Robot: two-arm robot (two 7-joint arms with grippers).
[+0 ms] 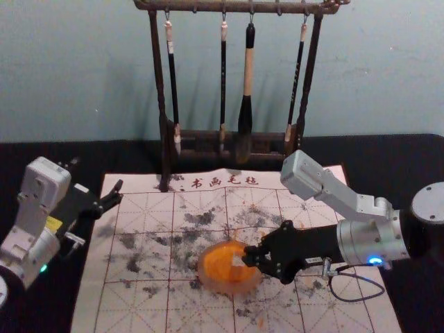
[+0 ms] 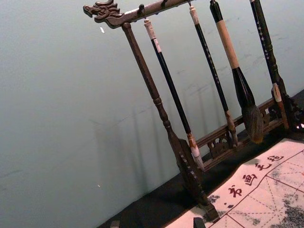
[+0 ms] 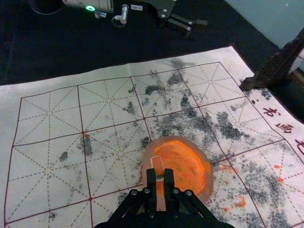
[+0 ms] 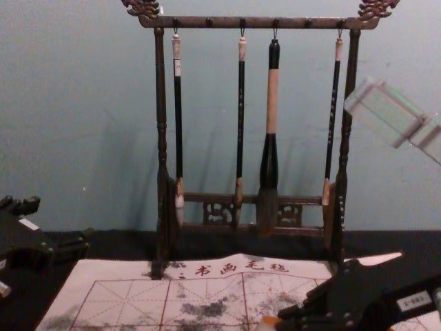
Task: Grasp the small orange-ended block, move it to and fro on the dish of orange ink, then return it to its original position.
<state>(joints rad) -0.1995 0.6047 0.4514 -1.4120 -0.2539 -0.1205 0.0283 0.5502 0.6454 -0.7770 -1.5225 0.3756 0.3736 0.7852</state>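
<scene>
Blue-grey wall, brush rack (image 1: 165,104) beyond the right gripper (image 1: 251,257), gridded mat (image 1: 139,305) beneath it. Right gripper closed on the small block (image 3: 157,164); block sits between fingertips, at the dish (image 1: 202,270). Dish directly below them, orange ink (image 1: 222,262) spread inside. Left gripper (image 1: 116,195) parked, fingers apart.

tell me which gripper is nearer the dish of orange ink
The robot's right gripper: it is over the dish, holding the small block. The left gripper is to the dish's left and farther back.
</scene>
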